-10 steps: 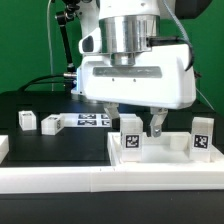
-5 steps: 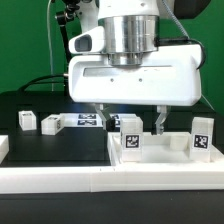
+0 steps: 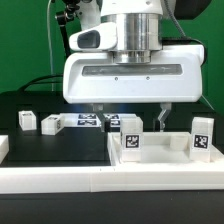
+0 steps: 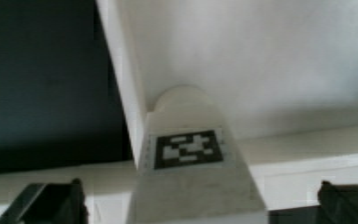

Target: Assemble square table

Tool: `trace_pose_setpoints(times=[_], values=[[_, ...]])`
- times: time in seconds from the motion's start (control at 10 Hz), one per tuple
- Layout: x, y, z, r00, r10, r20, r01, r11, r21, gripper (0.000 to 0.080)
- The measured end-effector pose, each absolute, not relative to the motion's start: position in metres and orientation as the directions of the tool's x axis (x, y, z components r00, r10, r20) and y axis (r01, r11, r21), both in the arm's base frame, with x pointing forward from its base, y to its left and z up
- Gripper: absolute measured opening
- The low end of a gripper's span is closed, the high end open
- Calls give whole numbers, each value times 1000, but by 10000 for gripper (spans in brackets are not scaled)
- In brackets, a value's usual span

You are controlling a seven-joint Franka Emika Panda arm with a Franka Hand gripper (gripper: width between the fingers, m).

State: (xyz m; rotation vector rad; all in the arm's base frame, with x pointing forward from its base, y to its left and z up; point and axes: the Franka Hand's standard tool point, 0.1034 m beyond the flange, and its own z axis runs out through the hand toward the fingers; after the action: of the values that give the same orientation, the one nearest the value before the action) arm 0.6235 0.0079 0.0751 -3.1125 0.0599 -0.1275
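Wrist view showed the jaws spread wide, with a short white plastic block leg (image 4: 190,150), black-and-white tagged, upright between them and touching neither. Under it lay the smooth white square plastic slab (image 3: 165,148), raised-rimmed, on the matte black table (image 3: 50,150).

I see the white plastic square slab with raised rim (image 3: 160,158) lying on the black table (image 3: 50,150) toward the exterior view's right, just behind the long white border rail (image 3: 100,185). One short white tagged block leg (image 3: 130,140) stands at the slab's left edge, and a second leg (image 3: 203,136) stands at its right. A third leg (image 3: 27,121) and a fourth leg (image 3: 52,124) sit on the table at the left, beside the marker board (image 3: 90,121). The gripper (image 3: 128,118) hangs over the slab, fingers spread either side of the first leg.
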Motion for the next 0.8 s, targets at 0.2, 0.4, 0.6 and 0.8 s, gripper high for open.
trace_pose_setpoints(times=[0.2, 0.4, 0.6, 0.8], values=[[624, 7, 75, 996, 36, 83, 38, -999, -21, 649], [623, 7, 75, 996, 33, 83, 35, -999, -21, 378], [624, 7, 75, 996, 22, 83, 24, -999, -23, 288], [623, 7, 75, 997, -13, 83, -11, -1000, -25, 288]])
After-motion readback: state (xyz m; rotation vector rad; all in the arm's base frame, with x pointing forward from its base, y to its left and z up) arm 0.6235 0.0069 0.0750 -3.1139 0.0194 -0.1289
